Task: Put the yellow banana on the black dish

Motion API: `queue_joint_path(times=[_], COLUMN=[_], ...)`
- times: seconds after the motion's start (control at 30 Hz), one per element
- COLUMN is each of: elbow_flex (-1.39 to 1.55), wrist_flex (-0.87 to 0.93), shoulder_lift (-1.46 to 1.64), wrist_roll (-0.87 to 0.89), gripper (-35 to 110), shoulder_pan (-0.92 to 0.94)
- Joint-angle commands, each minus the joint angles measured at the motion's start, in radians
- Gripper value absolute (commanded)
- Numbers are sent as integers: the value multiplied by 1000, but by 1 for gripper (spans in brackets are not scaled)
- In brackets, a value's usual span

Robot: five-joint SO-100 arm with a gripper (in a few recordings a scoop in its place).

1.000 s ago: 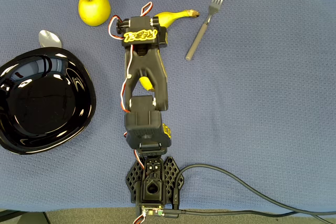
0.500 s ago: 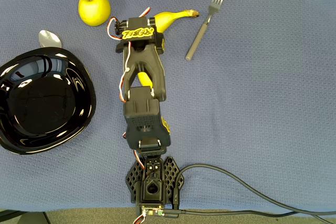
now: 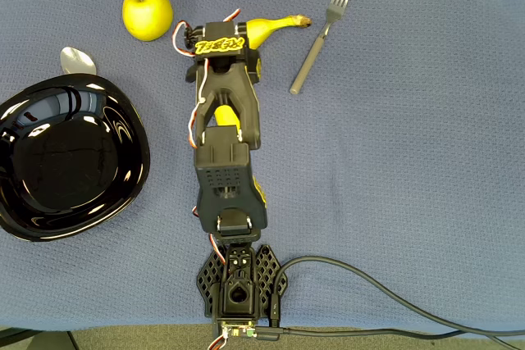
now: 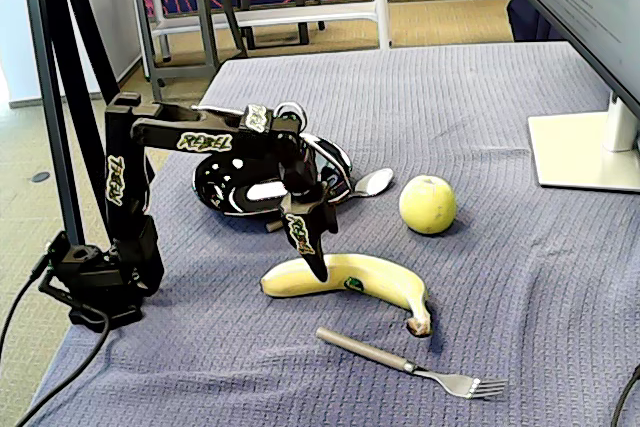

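The glossy black dish (image 3: 70, 157) holds nothing; my pincer (image 4: 312, 265) touches the curved yellow banana (image 4: 372, 278), grip unclear.

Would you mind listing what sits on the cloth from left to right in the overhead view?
Black dish → spoon → apple → gripper over the yellow banana → fork.
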Motion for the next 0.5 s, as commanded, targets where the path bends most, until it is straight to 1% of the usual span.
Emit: queue_joint_path(times=[0.0, 0.47], elbow_flex=[-57, -106], wrist_flex=[8, 2], shoulder_lift=[-3, -92], wrist_roll=[0, -3], gripper=[39, 38], shoulder_pan=[20, 40])
